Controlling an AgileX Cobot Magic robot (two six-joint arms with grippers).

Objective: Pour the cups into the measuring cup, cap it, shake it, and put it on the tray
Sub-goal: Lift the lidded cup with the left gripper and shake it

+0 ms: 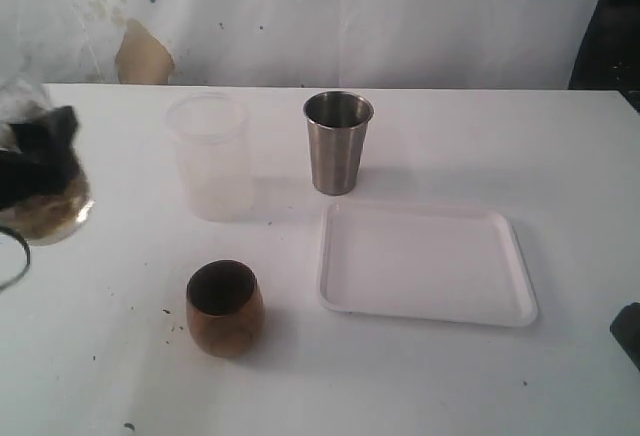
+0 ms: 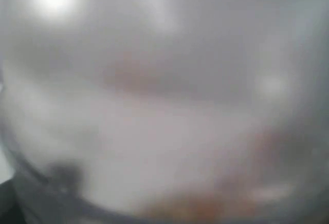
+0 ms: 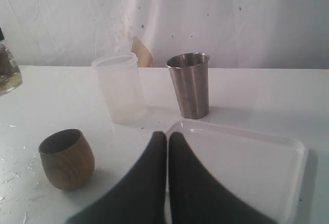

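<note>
The measuring cup sits at the far left edge of the exterior view, well apart from the tray, with brownish contents pooled in its rounded base. The left gripper shows as a dark mass across the cup's body. Its jaws stand wide around the clear wall and appear to clamp it, and the left wrist view is filled by a blur of that wall, so the contact itself cannot be checked. The main risk is a slip, since smooth, curved plastic held across a wide span could twist or drop once it is tilted or shaken. Whether a cap is on cannot be told, and shaking it uncapped would fling the contents over the white table, where a few dark specks already lie near the wooden cup. The right gripper is pressed closed and empty, and it hovers well above the table, off to the right of the tray. A careless reach from there could nudge the tray or knock over the steel tumbler just behind it. The frosted plastic cup stands beside the tumbler and could be mistaken for the pouring target. With the measuring cup half out of frame, any pour into it would be hard to judge.
</note>
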